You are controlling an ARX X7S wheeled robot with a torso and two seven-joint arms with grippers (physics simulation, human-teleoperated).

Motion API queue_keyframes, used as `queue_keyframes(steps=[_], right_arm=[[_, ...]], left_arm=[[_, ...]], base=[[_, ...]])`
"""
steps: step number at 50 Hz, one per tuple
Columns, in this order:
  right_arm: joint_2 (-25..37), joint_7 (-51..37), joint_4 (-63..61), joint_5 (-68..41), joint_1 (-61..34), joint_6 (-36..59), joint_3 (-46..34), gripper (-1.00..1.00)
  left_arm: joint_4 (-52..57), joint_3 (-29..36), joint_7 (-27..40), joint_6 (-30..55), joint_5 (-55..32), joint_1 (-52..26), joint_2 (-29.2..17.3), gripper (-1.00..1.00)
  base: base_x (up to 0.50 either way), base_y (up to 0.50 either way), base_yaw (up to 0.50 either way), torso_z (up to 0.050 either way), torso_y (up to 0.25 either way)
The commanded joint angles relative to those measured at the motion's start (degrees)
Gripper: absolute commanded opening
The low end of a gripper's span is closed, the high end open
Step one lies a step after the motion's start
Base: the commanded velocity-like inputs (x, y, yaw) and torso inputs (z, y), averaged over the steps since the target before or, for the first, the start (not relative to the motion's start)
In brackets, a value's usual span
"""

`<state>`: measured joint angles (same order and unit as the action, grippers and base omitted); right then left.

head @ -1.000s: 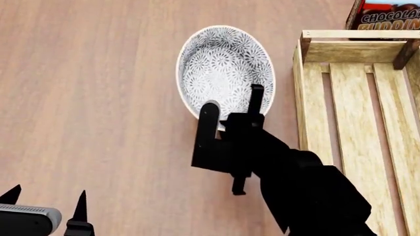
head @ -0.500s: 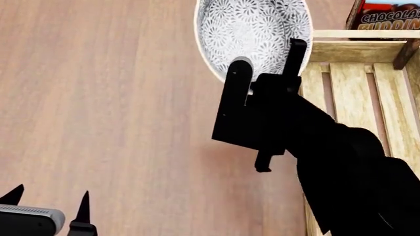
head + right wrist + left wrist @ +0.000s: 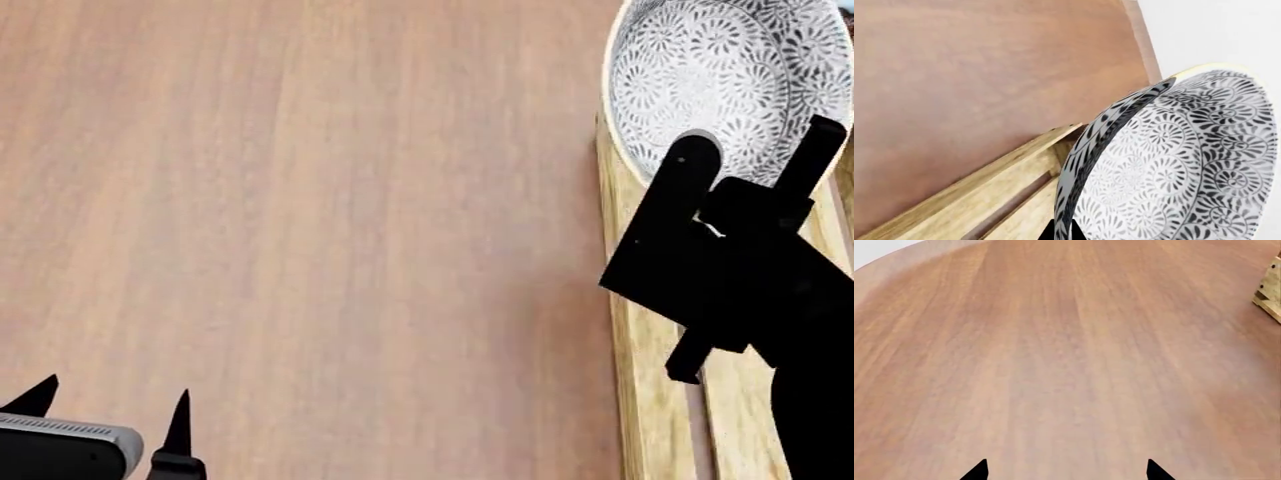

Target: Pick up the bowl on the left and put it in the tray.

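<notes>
Ceramic, round and white with a fine grey-blue floral pattern, the bowl [image 3: 727,85] hangs in the air over the far-left part of the long light-wood slatted tray [image 3: 641,350], pinched at its near rim by the right gripper [image 3: 747,155]. One black finger sits inside the rim and the other outside, closed tight on the wall. From the right wrist camera the bowl [image 3: 1174,160] shows steeply tipped, its rim above the tray's side rail [image 3: 967,200].

The step in hand appears to be the carry and set-down. To do it well, I would bring the bowl further in over the slats (it seems to overhang the left rail for now), level it so its foot faces down, lower until it rests on the slats, and only then part the fingers.

Over the brown wooden table [image 3: 294,200], the left gripper [image 3: 107,405] idles with its two pointed tips apart and nothing between them, well away from the tray.
</notes>
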<state>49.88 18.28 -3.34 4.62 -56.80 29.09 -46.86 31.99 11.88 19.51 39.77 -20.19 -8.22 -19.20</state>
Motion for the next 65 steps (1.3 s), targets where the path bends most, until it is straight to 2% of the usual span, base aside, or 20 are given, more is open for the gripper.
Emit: queue_keyframes(steps=[1, 36, 65], right_arm=[[1.86, -0.82, 1.54, 0.98, 3.97, 0.31, 2.42, -1.0], [-5.71, -3.92, 19.48, 2.92, 6.82, -8.91, -2.59, -1.0], [-5.64, -4.14, 20.89, 2.81, 7.55, -8.57, -2.64, -1.0]], left_arm=[[-1.21, -0.86, -1.74, -2.33, -0.2, -0.05, 1.12, 1.0], [-2.05, -0.56, -1.18, -2.97, -0.77, 0.01, 0.74, 1.0], [-1.65, 0.03, -0.49, -2.71, -1.18, -0.29, 0.38, 1.0]], base=[[0.0, 0.0, 0.0, 0.0, 0.0], [0.0, 0.0, 0.0, 0.0, 0.0], [0.0, 0.0, 0.0, 0.0, 0.001]])
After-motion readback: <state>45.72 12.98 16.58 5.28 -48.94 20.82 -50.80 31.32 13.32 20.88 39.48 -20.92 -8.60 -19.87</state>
